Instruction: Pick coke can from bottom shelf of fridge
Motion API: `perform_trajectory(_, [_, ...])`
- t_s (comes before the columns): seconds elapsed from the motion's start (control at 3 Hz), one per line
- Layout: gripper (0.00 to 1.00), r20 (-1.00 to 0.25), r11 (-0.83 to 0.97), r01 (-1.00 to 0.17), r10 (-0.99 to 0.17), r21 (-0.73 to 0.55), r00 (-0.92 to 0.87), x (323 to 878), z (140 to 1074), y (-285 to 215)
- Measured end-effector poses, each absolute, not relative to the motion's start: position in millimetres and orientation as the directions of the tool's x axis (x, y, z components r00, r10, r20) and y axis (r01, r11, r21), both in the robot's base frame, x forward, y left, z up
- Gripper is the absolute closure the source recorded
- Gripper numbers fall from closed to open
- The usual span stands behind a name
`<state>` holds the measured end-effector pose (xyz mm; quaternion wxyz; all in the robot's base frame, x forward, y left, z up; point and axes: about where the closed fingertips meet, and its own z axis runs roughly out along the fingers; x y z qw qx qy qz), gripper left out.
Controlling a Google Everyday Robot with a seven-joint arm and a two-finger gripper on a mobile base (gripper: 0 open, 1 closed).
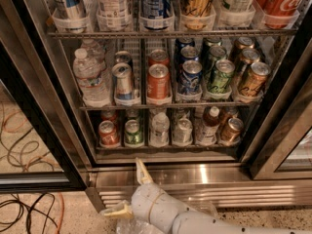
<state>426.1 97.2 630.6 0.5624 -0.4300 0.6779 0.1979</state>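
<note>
Cables (24, 213) snake over the floor well left of and below the coke can (108, 133), which you'll find upright at the left end of the bottom shelf (165, 149) of the fridge (209, 172). Your pincer (122, 186) hangs below that can, outside the fridge, fingers spread wide and holding nothing. Just right of the coke can stands a green can (132, 132).

Gripper (129, 191) low before fridge (204, 172), jaws apart, coke can (108, 133) on bottom shelf (165, 148)
</note>
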Motion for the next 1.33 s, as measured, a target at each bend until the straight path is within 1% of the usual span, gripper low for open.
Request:
perform_trajectory(0.33, [0.00, -0.947, 0.595, -0.770, -0.319, -0.232, 0.039, 436.5, 625.4, 94.6])
perform_trajectory(0.67, [0.00, -0.947, 0.595, -0.770, -0.319, -0.232, 0.039, 436.5, 625.4, 94.6])
perform_trajectory(1.0, [0.00, -0.951, 0.635, -0.733, -0.303, -0.245, 0.055, 440.1, 617.7, 89.2])
perform_trajectory(1.33, [0.00, -0.952, 0.695, -0.664, -0.294, -0.275, 0.087, 445.1, 583.6, 83.6])
